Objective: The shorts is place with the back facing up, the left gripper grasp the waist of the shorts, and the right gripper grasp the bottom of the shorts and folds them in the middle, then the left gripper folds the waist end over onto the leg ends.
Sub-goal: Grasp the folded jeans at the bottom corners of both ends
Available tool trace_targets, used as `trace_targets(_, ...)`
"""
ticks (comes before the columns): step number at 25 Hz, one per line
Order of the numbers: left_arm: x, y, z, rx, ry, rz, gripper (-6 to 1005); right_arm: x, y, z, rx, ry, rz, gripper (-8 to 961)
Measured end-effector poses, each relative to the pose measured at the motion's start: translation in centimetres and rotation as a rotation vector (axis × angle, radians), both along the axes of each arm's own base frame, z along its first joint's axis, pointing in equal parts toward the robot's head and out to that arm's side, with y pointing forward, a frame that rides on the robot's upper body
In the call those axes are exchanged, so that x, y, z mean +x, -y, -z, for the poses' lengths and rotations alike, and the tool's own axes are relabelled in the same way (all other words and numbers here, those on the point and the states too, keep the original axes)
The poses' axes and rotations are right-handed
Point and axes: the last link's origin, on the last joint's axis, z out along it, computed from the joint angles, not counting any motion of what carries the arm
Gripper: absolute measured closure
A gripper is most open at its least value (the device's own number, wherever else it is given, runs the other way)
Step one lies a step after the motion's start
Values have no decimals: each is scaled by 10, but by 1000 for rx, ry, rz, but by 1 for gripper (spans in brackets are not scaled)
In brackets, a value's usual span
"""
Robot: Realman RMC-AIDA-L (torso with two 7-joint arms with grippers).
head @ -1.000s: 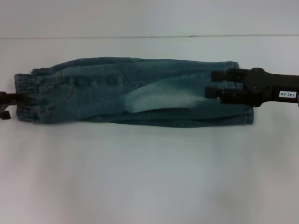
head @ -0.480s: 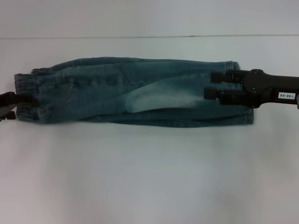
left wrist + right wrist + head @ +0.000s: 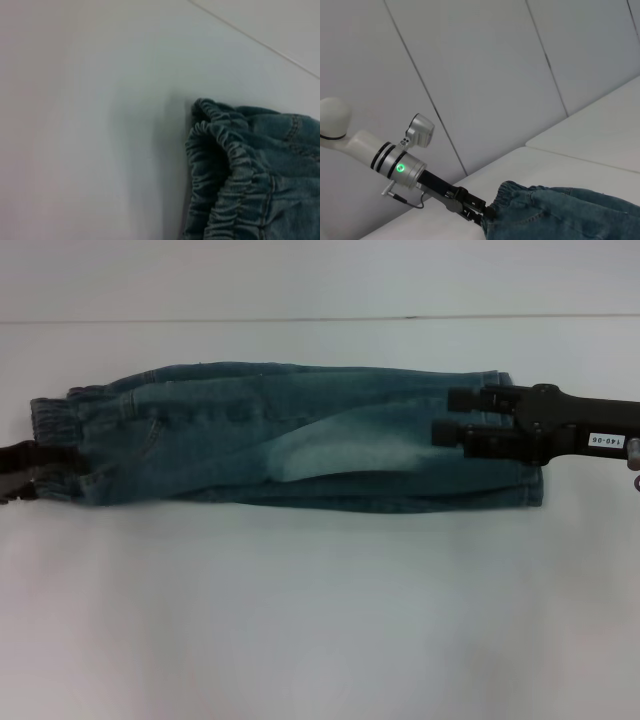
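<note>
Here the shorts (image 3: 290,435) lie folded lengthwise on the white table (image 3: 320,620); the left gripper (image 3: 30,468) pinches the waist of the shorts (image 3: 55,445); the right gripper (image 3: 450,415), fingers parted, hovers above the leg ends (image 3: 525,485).

Only readable thing here is a small white sticker (image 3: 604,440) on the right gripper's (image 3: 443,415) black arm, out by the right edge of the head view. It has dark digits printed upside down from this angle, looks like "140-06" or so when flipped, can't be sure. Nothing legible on the shorts (image 3: 290,435) or anywhere in either wrist view.
</note>
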Motion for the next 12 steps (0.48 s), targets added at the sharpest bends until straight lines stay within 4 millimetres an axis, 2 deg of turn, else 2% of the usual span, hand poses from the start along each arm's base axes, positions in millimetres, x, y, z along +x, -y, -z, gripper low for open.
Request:
trace_targets(10,4,-3,7,6,-1,23,233,0,1,2,4,-2,3,155)
trace_targets(12,5,-4,9,3,-2,26,308,1,1,2,5,-2,6,156)
